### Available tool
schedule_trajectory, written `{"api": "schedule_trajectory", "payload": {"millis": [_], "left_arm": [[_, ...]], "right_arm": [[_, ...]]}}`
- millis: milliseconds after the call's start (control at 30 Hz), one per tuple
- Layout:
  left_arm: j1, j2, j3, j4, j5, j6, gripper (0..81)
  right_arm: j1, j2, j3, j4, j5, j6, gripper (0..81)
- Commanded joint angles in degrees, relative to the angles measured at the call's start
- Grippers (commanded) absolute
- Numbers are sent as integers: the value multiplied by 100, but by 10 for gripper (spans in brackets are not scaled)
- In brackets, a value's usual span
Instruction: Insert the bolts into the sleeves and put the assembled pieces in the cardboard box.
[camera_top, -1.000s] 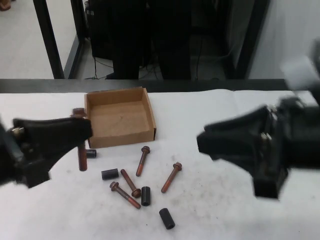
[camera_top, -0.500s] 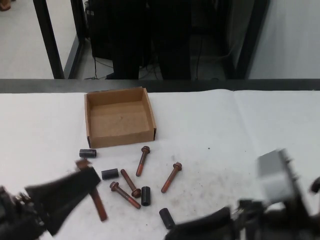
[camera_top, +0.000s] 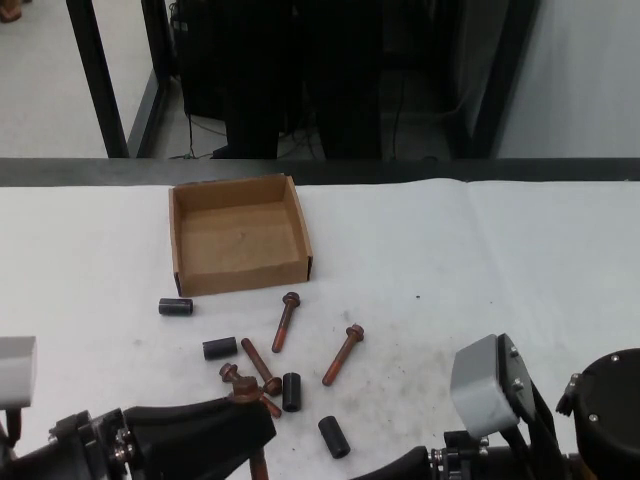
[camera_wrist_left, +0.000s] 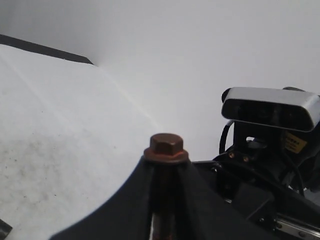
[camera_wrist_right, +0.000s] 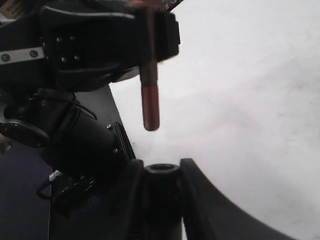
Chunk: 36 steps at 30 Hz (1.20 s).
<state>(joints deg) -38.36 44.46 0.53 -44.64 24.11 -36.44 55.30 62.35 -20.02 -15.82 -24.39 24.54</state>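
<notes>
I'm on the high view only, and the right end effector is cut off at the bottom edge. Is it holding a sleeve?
Observer: Yes. The right wrist view shows the right end effector shut on a black sleeve, with its open end facing the bolt.
Operator: Is the bolt in the sleeve?
Observer: Not yet. Its threaded tip sits short of the opening, and there is a visible gap between them.
Operator: How is the left grip on the bolt?
Observer: The left wrist view shows the left end effector shut on the shank, right behind the flanged hex head.
</notes>
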Motion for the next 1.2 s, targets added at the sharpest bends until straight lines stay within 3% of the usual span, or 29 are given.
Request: {"api": "schedule_trajectory", "payload": {"millis": [0,567,867,1167], "left_arm": [[-26,25,-53,-467,209,246,8],[-26,355,-53,-1436,35,-597,8],[-91,355,-53,-1473,102,-608,8],[-617,355,-53,-1473,-175,-575,8]], "right_arm": [[16,-7,-64,18,-38,-52,2],[16,-7,-235,37,-38,-343,2],[16,-7,-407,652,-38,-1780,2],[16,-7,-455,651,-38,-2366,2]]}}
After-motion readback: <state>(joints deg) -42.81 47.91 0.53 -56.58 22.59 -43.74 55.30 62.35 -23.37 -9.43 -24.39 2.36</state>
